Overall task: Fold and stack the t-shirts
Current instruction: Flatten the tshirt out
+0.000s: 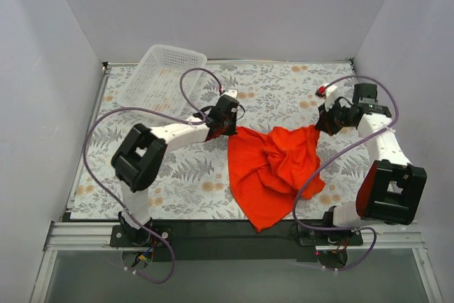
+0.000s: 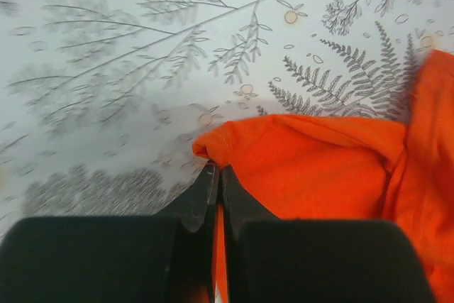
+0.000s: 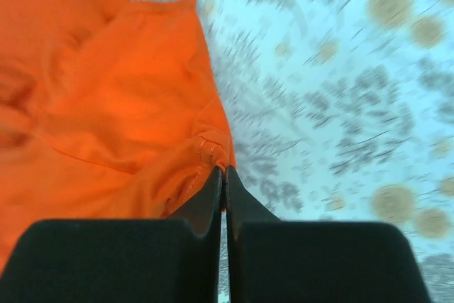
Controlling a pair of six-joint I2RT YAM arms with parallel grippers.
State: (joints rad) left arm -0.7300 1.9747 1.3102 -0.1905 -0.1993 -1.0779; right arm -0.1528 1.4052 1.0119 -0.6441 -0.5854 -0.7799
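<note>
On the fern-and-flower-patterned worktop point(image 1: 177, 189), between the two arms, you see the orange-red t-shirt point(image 1: 273, 168) lying crumpled and bunched rather than flat, with folds gathered across its middle. Its far edge stretches from one arm to the other, and its near point reaches onto the dark strip point(image 1: 213, 228) along the worktop's near edge. At the shirt's far left corner, the left gripper point(image 2: 216, 174) has its two black fingers pressed together on a hemmed fold of fabric; in the left wrist view you can see orange cloth showing in the narrow slit between them. At the far right corner, the right gripper point(image 3: 221, 174) likewise has its fingers closed tight, pinching a stitched hem at the fabric's edge. In the right wrist view the worktop pattern is blurred, while the cloth beside the fingers is fairly sharp. The left held corner sits low, close to the worktop surface; you cannot tell whether it or the right one touches it. Toward the far left corner, well apart from the shirt, a white plastic mesh basket point(image 1: 159, 76) rests on the worktop. Purple cables point(image 1: 106, 122) loop from each arm's base to its wrist.
</note>
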